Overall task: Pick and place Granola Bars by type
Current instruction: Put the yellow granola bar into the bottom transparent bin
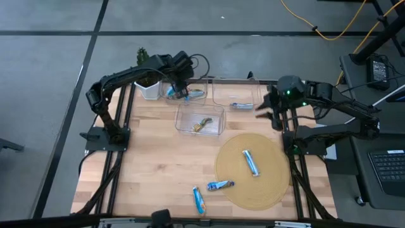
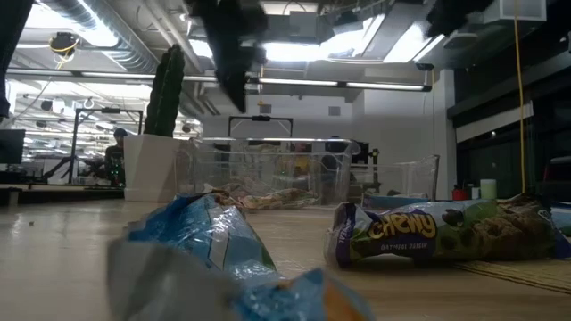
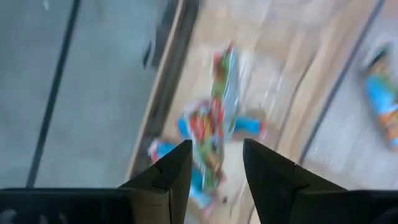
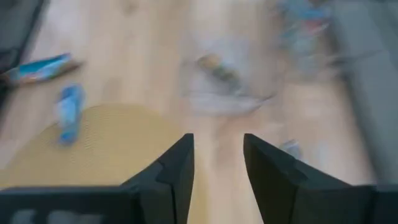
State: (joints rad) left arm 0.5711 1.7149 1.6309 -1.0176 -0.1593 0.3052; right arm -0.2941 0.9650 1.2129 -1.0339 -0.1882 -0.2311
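My left gripper (image 1: 181, 90) hangs open over the far left clear bin (image 1: 187, 94). In the left wrist view, red/multicolour and blue bars (image 3: 208, 124) lie in that bin below my open fingers (image 3: 216, 149). My right gripper (image 1: 269, 115) is open in the air beside the far right bin (image 1: 233, 94), which holds a blue bar (image 1: 242, 105). A greenish-gold bar (image 1: 202, 123) lies in the middle bin (image 1: 199, 119). One blue bar (image 1: 251, 162) rests on the round woven mat (image 1: 266, 190), another (image 1: 220, 185) lies at its edge, and a third (image 1: 199, 200) is on the table.
A cactus in a white pot (image 1: 147, 85) stands at the far edge, left of the bins. In the low view, a blue bar (image 2: 205, 241) and a green "Chewy" bar (image 2: 428, 234) lie close to the camera. Bare wood lies on the table's left side.
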